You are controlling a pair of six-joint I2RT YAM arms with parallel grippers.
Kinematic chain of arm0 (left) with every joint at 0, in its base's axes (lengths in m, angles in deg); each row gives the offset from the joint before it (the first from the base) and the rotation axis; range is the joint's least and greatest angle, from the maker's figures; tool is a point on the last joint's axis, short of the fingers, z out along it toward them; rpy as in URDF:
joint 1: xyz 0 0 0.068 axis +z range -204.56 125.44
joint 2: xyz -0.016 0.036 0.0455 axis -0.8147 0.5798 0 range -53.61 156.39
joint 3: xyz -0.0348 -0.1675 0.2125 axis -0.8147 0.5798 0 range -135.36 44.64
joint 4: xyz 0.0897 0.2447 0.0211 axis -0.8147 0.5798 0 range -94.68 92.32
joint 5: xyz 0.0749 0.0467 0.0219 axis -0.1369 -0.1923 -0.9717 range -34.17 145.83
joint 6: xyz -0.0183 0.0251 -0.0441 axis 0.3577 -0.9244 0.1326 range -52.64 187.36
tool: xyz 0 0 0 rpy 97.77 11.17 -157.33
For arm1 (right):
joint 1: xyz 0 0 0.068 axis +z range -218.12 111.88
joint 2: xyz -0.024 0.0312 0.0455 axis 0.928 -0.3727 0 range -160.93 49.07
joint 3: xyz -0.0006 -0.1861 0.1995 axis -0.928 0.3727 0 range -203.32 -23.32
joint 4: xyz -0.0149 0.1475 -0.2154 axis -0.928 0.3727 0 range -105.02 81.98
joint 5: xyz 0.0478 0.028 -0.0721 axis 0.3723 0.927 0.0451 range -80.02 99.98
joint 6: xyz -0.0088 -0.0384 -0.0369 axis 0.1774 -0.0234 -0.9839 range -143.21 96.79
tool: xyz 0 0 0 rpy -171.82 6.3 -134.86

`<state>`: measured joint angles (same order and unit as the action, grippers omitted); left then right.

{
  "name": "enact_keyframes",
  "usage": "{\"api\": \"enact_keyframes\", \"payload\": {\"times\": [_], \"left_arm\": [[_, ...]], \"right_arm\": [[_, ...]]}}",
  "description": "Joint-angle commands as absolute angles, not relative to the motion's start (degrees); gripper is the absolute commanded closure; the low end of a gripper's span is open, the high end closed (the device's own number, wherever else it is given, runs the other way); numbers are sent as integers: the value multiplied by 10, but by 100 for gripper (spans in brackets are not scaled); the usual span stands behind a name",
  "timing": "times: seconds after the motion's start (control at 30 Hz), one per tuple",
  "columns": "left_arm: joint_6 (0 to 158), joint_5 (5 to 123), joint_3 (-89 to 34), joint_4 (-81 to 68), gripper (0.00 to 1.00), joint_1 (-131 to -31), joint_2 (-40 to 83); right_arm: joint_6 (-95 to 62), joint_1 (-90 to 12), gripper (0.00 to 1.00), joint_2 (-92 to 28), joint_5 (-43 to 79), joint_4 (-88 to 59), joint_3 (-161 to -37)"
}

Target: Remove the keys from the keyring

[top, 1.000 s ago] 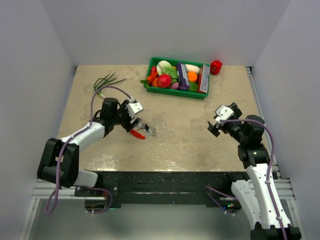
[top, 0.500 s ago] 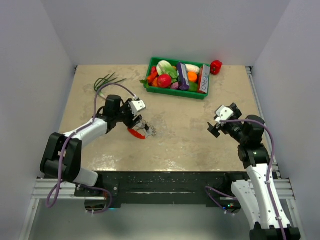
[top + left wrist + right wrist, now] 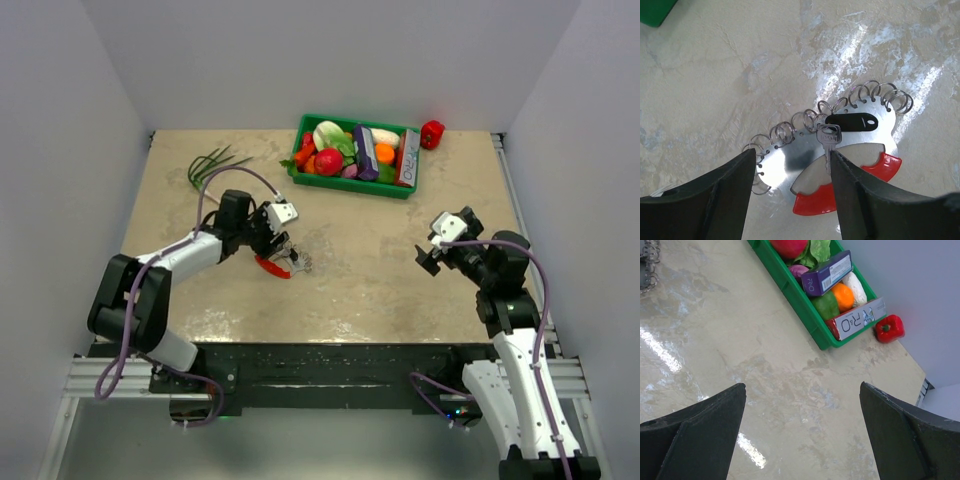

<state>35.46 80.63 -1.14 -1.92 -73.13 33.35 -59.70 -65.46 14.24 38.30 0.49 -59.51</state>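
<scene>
Greenery first: spring onions [image 3: 212, 163] lie at about ten o'clock on the table [image 3: 380, 290], well apart from the work. Next to the right, the left gripper [image 3: 282, 252] sits low over the keyring [image 3: 290, 264], which rests flat on the table at roughly eight o'clock from centre. In the wrist view its fingers [image 3: 715, 195] stand partly apart, one either side of the bunch, with nothing clamped between them. The right-hand finger is very near the silver key's blade, and contact cannot be judged. The keyring is a fan-shaped metal plate with small wire loops [image 3: 880, 95] along its twelve o'clock edge and a red tag [image 3: 812, 202] curving along its six o'clock edge. The keys [image 3: 828, 136] lie on the plate just below the loops, with the black-headed one [image 3: 850, 122] at one o'clock of the silver one. A green crate [image 3: 350, 186] of groceries stands at twelve o'clock, with a red pepper [image 3: 432, 133] just beside it at one o'clock. The right gripper [image 3: 428, 258] hovers at three o'clock, jaws spread wide and holding nothing.
</scene>
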Motion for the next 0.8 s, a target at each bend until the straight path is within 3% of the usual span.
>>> {"api": "enact_keyframes", "payload": {"times": [0.0, 0.57, 0.77], "left_arm": [[370, 809, -50, -16, 35, -742, 364], [384, 826, -116, 26, 48, -751, 441], [384, 832, -125, 38, 58, -756, 466]], "right_arm": [[-602, -659, 1, 147, 398, -3, -594], [-601, -669, 1, 150, 408, -6, -587], [-602, -672, 1, 150, 412, -5, -586]]}}
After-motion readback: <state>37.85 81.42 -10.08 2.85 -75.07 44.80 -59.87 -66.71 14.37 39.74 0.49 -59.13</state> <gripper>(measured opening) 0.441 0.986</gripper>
